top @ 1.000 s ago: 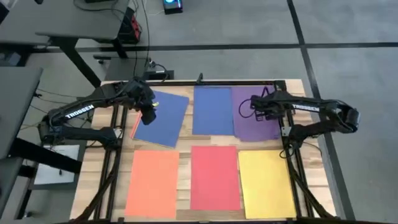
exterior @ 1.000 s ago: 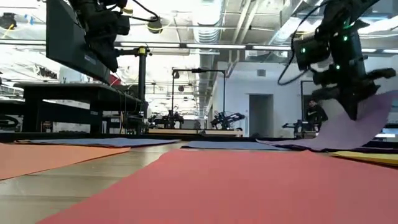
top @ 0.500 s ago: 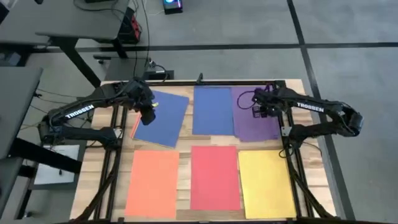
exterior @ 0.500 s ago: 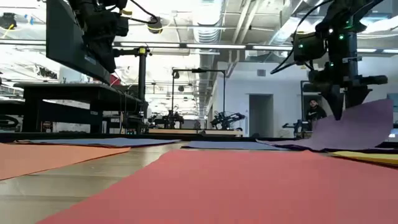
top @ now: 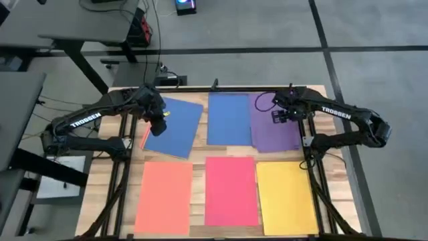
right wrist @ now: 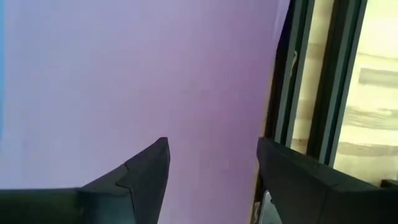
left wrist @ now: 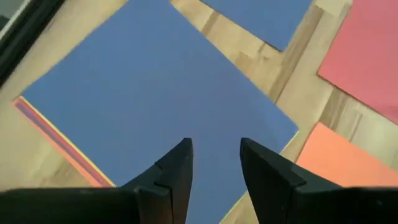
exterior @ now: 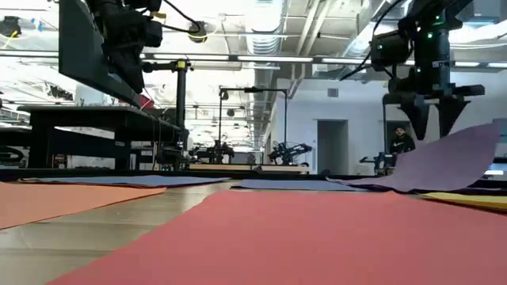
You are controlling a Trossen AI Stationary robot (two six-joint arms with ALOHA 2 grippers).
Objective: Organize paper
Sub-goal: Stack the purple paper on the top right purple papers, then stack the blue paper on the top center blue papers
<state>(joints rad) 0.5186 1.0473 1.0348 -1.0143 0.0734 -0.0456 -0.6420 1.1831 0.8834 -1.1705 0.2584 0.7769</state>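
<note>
Right jaws point(exterior: 432, 127) spread, empty, directly above the purple sheet point(top: 274, 124), its raised edge just below. Left jaws point(left wrist: 214, 165) spread over the skewed blue sheet point(top: 172, 126).

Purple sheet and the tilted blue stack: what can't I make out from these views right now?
- Purple sheet: high view, right gripper covers part; low view cuts off its raised edge at the frame.
- Tilted blue sheet: sheets beneath show only as yellow, purple and orange slivers; count unreadable.
- Left gripper: its height above the paper is unclear.
</note>
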